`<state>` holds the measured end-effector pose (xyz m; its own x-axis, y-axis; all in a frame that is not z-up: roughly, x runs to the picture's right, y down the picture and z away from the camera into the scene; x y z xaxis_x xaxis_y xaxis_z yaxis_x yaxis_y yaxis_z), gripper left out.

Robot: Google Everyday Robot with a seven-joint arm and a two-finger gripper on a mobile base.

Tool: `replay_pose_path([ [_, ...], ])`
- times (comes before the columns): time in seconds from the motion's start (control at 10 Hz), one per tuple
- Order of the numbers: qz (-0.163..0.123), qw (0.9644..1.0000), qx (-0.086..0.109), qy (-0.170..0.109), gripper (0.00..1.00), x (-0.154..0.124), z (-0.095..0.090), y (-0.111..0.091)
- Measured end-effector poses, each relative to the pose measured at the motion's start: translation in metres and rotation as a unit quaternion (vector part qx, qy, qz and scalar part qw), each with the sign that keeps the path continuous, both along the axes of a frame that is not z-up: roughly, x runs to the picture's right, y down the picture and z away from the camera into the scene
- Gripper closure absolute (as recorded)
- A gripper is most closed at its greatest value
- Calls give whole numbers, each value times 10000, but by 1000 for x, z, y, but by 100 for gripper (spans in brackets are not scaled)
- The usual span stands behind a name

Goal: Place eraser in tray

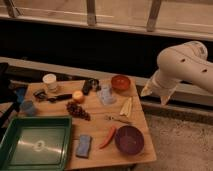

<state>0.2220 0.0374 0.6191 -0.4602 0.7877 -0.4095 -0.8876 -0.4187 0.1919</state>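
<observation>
View: camera view.
Surface: wooden surface (pixel 97 126), carrying all the items listed.
Tray: green tray (pixel 56 134) at the surface's front-left corner, raised rim, pale mark at its centre.
Eraser: dark eraser (pixel 40 93) lies on the surface behind the tray, beyond its far-left corner, apart from the rim and outside the tray.
Tool: black-handled tool (pixel 60 97) behind the tray, just right of the eraser.
Ball: orange ball (pixel 78 96) behind the tray's far-right corner.
Grapes: dark grapes (pixel 78 110) just behind that same corner.
Pad: blue pad (pixel 84 146) just right of the tray.
Bowl: purple bowl (pixel 129 139) well right of the tray.
Hand: hand (pixel 155 94) well right of the tray, in the air past the surface's right edge; released, fingers spread, grasping nothing.
</observation>
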Motion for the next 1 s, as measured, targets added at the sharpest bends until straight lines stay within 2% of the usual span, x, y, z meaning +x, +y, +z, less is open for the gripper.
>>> replay_pose_path([
  [0.3,-8,10000,23,-69,35,-3,2,-3],
  [0.5,-95,9980,298,-557,35,-29,-4,-22],
  [0.7,-178,9927,572,-1046,35,-72,-10,-48],
  [0.8,-249,9881,723,-1336,35,-103,-15,-64],
  [0.9,-290,9846,825,-1514,35,-122,-19,-74],
  [1.0,-351,9795,942,-1746,35,-146,-24,-84],
])
